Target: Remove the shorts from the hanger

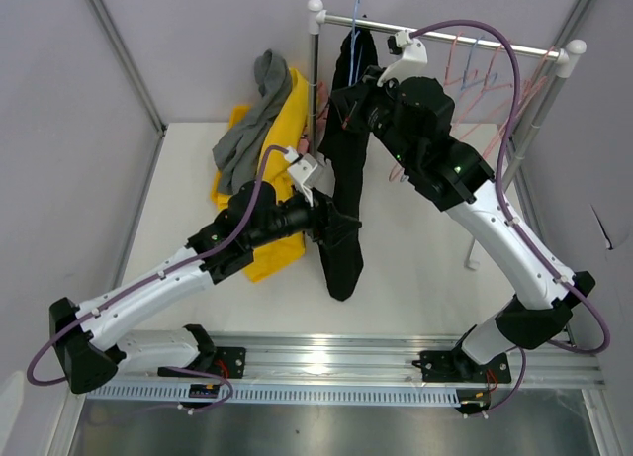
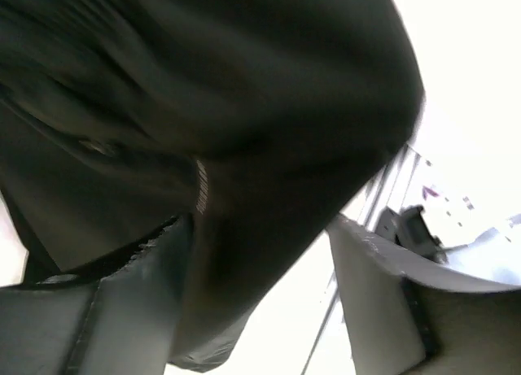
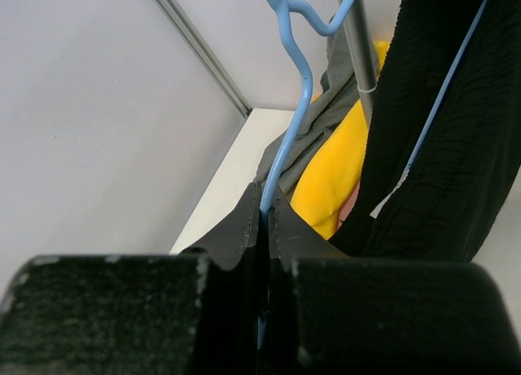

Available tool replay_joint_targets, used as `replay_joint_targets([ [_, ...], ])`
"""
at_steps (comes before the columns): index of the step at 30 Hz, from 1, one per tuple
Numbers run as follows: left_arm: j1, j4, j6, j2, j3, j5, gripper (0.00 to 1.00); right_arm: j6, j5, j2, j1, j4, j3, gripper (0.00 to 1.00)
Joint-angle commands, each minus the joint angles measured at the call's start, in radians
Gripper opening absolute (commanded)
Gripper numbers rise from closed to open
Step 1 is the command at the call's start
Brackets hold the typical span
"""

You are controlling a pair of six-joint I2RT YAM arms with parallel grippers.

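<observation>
The black shorts (image 1: 346,179) hang from a blue hanger (image 1: 354,26) on the rack rail, their lower end hanging clear of the table. My right gripper (image 3: 264,200) is shut on the blue hanger's wire (image 3: 289,106) just below its hook, beside the shorts (image 3: 456,147). My left gripper (image 1: 334,224) is at the lower part of the shorts. Its jaws are open and wide apart with black cloth (image 2: 244,106) between them, lying against the left finger (image 2: 138,310). The yellow shorts (image 1: 282,130) and the grey shorts (image 1: 252,130) lie piled on the table at the back left.
The rack rail (image 1: 445,36) runs across the back right and carries several empty hangers (image 1: 475,65). Its left post (image 1: 315,70) stands beside the black shorts. Grey walls close the table's left and back sides.
</observation>
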Motion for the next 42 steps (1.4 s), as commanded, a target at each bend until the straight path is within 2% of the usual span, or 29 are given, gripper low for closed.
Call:
replay_joint_targets([
  [1,-0.037,0.036,0.02,0.004,-0.021,-0.06,0.66,-0.046,0.038,-0.06,0.005,0.137,0.041,0.0],
  [2,-0.04,0.036,0.018,0.007,-0.024,-0.074,0.52,-0.045,0.041,-0.061,0.005,0.134,0.047,0.0],
  [4,-0.041,0.036,0.017,0.021,-0.018,-0.128,0.29,-0.043,0.041,-0.066,0.005,0.132,0.046,0.0],
  [5,-0.041,0.032,0.012,0.026,-0.008,-0.148,0.03,-0.043,0.043,-0.067,0.005,0.132,0.044,0.0],
  [6,-0.041,0.023,0.012,0.03,-0.002,-0.166,0.0,-0.045,0.044,-0.069,0.005,0.13,0.046,0.0],
  [13,-0.101,0.007,0.018,-0.055,-0.074,-0.232,0.0,-0.077,0.072,-0.063,0.004,0.118,0.078,0.0],
  [17,-0.277,0.032,-0.032,-0.169,-0.224,-0.318,0.0,-0.101,0.084,-0.031,-0.009,0.092,0.141,0.0],
  [18,-0.311,0.038,-0.045,-0.206,-0.311,-0.352,0.0,-0.101,0.081,-0.021,-0.015,0.075,0.156,0.0],
  [20,-0.39,0.036,-0.092,-0.232,-0.363,-0.386,0.0,-0.1,0.076,0.0,-0.033,0.039,0.21,0.0],
  [23,-0.428,0.036,-0.137,-0.263,-0.465,-0.445,0.0,-0.094,0.076,0.002,-0.035,0.011,0.236,0.0],
  [27,-0.428,0.026,-0.097,-0.254,-0.437,-0.502,0.0,-0.061,0.072,-0.046,-0.015,0.0,0.193,0.0],
  [29,-0.428,0.023,-0.028,-0.208,-0.363,-0.53,0.0,-0.057,0.083,-0.07,-0.001,0.008,0.164,0.0],
  [31,-0.434,0.021,0.024,-0.139,-0.297,-0.477,0.0,-0.071,0.11,-0.089,0.008,0.006,0.15,0.0],
  [33,-0.5,0.024,0.053,-0.077,-0.277,-0.479,0.0,-0.077,0.136,-0.084,-0.003,-0.014,0.191,0.0],
  [35,-0.558,0.029,0.044,0.001,-0.275,-0.507,0.0,-0.083,0.136,-0.057,-0.01,-0.052,0.236,0.0],
  [37,-0.587,0.113,-0.002,0.021,-0.313,-0.525,0.0,-0.083,0.136,-0.027,-0.016,-0.086,0.299,0.0],
  [42,-0.626,0.187,-0.046,0.024,-0.351,-0.556,0.0,-0.06,0.127,-0.036,-0.013,-0.094,0.284,0.0],
])
